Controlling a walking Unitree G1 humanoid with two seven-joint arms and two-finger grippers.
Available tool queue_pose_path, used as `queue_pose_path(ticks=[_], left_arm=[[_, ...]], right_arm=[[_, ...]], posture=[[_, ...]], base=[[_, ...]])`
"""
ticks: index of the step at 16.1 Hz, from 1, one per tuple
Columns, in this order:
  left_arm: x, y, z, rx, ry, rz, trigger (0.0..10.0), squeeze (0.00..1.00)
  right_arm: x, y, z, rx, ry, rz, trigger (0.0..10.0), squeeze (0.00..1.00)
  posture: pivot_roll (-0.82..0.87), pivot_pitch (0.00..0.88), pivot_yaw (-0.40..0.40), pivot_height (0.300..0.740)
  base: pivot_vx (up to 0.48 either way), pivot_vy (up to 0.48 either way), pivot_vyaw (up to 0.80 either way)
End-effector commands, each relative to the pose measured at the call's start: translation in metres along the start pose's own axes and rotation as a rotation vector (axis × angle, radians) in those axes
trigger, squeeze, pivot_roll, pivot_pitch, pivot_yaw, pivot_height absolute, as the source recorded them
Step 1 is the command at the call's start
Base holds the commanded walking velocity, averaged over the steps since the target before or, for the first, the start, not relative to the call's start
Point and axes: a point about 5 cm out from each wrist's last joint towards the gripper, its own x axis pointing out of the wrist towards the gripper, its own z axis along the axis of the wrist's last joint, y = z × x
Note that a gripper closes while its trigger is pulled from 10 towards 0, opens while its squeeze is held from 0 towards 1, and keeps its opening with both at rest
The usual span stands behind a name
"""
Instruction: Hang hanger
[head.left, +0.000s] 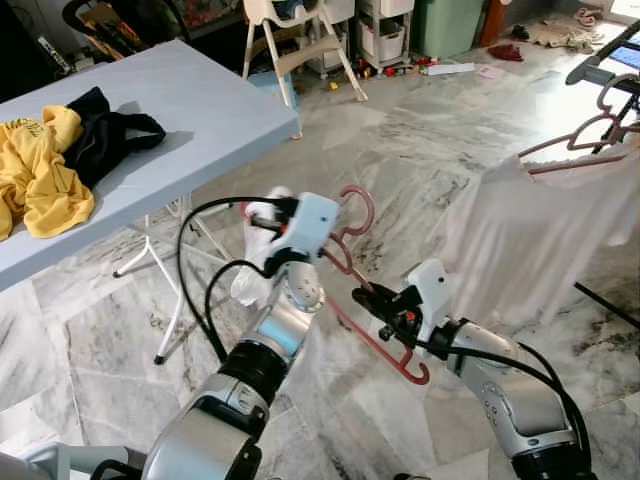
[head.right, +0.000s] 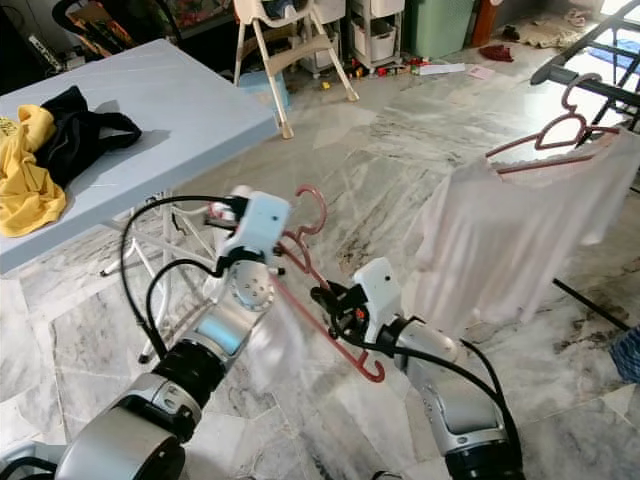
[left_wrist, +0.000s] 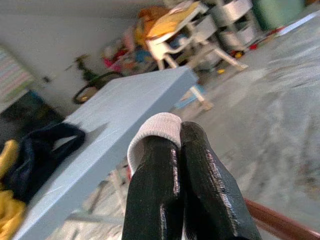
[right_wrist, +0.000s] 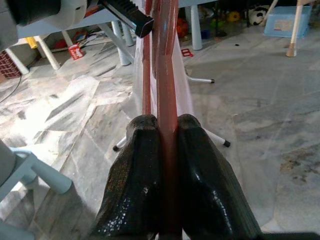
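— What takes up the most room here?

— The grey-veined marble floor, open and bare through the middle. On the robot's left the pale blue rectangular table juts in, its corner edge hanging over white folding legs; a crumpled yellow shirt and a black garment lie on it, touching each other, well back from that corner.

— And on the right?

— A white shirt on a pink hanger hangs from a dark drying rack at the frame's edge. Hardly any floor shows between it and the right arm.

— Where is the hanger itself?

— The dark red plastic hanger is in the air above the floor, between the two arms, tilted, hook uppermost near the left wrist. A thin white garment droops from it.

— The pincers?

— The right pincer is clamped tight on the hanger's bar, fingers pressed against both sides. The left pincer is closed too, fingers together, pinching a fold of whitish cloth at the tips, with the red bar just beside it.
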Motion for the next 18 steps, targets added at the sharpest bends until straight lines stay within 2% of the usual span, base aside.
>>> queue_pose_path(ticks=[1, 3, 5, 6, 9, 10, 13, 16, 17, 18], left_arm=[[-0.004, -0.007, -0.001, 0.027, -0.035, -0.057, 10.0, 0.00], [-0.007, -0.014, 0.001, 0.011, -0.050, -0.131, 10.0, 0.00], [-0.004, -0.008, 0.004, 0.017, -0.069, -0.090, 10.0, 0.00], [0.012, 0.015, 0.000, 0.034, -0.041, 0.003, 10.0, 0.00], [0.028, 0.048, -0.003, 0.052, -0.029, 0.110, 10.0, 0.00], [0.030, 0.051, -0.003, 0.055, -0.029, 0.116, 10.0, 0.00], [0.025, 0.033, 0.003, 0.029, -0.066, 0.013, 10.0, 0.00], [0.007, 0.002, 0.013, 0.005, -0.127, -0.133, 10.0, 0.00], [-0.001, -0.009, 0.011, -0.026, -0.123, -0.211, 10.0, 0.00], [-0.005, -0.013, 0.008, -0.032, -0.115, -0.239, 10.0, 0.00]], right_arm=[[0.005, 0.005, 0.007, -0.011, -0.027, 0.038, 10.0, 0.00], [0.004, -0.002, 0.008, -0.001, -0.033, 0.010, 10.0, 0.00], [0.002, 0.002, 0.008, -0.002, -0.029, 0.049, 10.0, 0.00], [-0.008, 0.000, 0.002, -0.010, 0.003, 0.059, 10.0, 0.00], [-0.019, -0.009, -0.006, -0.018, 0.037, 0.025, 10.0, 0.00], [-0.020, -0.010, -0.007, -0.021, 0.040, 0.022, 10.0, 0.00], [-0.016, -0.015, -0.003, -0.037, 0.020, -0.033, 10.0, 0.00], [-0.009, -0.019, 0.000, -0.047, -0.002, -0.082, 10.0, 0.00], [-0.006, -0.023, 0.004, -0.060, -0.026, -0.130, 10.0, 0.00], [-0.004, -0.025, 0.006, -0.064, -0.034, -0.147, 10.0, 0.00]], posture=[[-0.15, 0.083, 0.147, 0.740], [-0.15, 0.082, 0.148, 0.740], [-0.15, 0.082, 0.148, 0.740], [-0.15, 0.082, 0.146, 0.740], [-0.15, 0.081, 0.147, 0.740], [-0.15, 0.081, 0.148, 0.740], [-0.15, 0.082, 0.151, 0.740], [-0.15, 0.079, 0.147, 0.740], [-0.15, 0.079, 0.145, 0.740], [-0.15, 0.079, 0.145, 0.740]], base=[[0.000, 0.000, 0.00], [0.000, 0.000, 0.00], [0.000, 0.000, 0.00], [0.000, 0.000, 0.00], [0.000, 0.000, 0.00], [0.000, 0.000, 0.00], [0.000, 0.000, 0.00], [0.000, 0.000, 0.00], [0.000, 0.000, 0.00], [0.000, 0.000, 0.00]])
